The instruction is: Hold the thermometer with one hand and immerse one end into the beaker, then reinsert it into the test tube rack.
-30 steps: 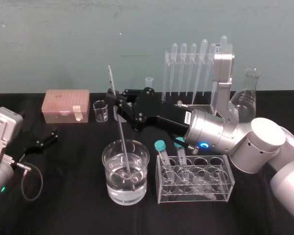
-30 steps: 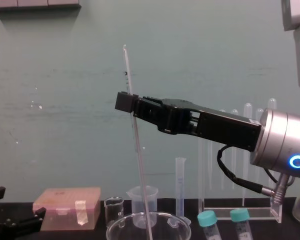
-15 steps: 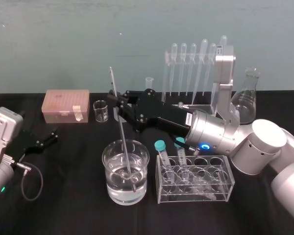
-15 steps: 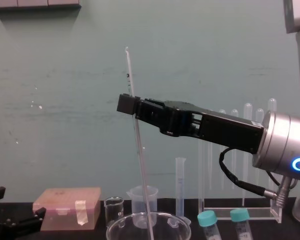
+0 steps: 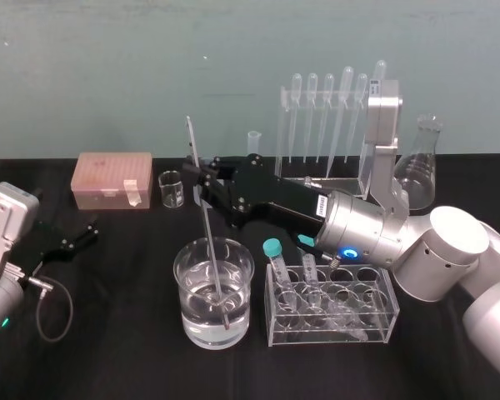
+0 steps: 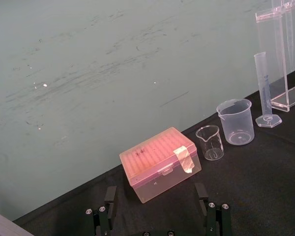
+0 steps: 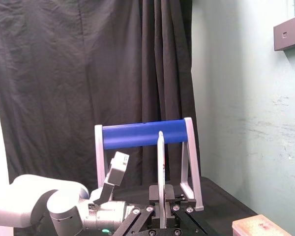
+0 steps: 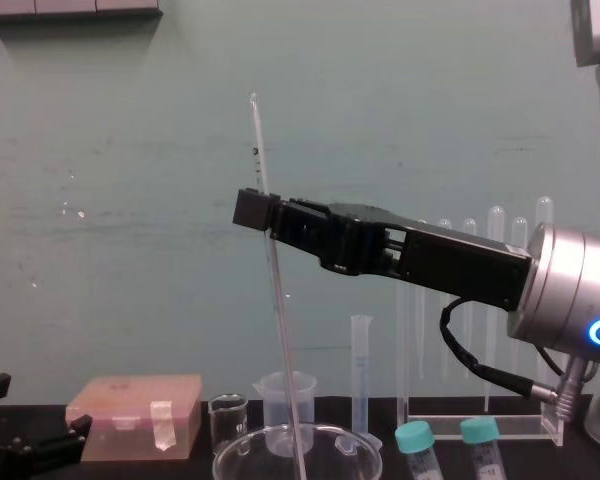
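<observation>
Right gripper [image 5: 202, 185] is clamped on the thermometer [image 5: 211, 243], its tip dipped in the beaker [image 5: 243, 315]; left gripper [image 5: 77, 235] is parked, spread.

A pink lidded box [image 5: 114, 180] sits at the back left of the black bench [image 5: 108, 350], with a small glass beaker [image 5: 172, 190] just beside it. A conical flask [image 5: 418, 171] stands far right. A low clear holder [image 5: 375, 321] carries two teal-capped tubes [image 5: 272, 248].
</observation>
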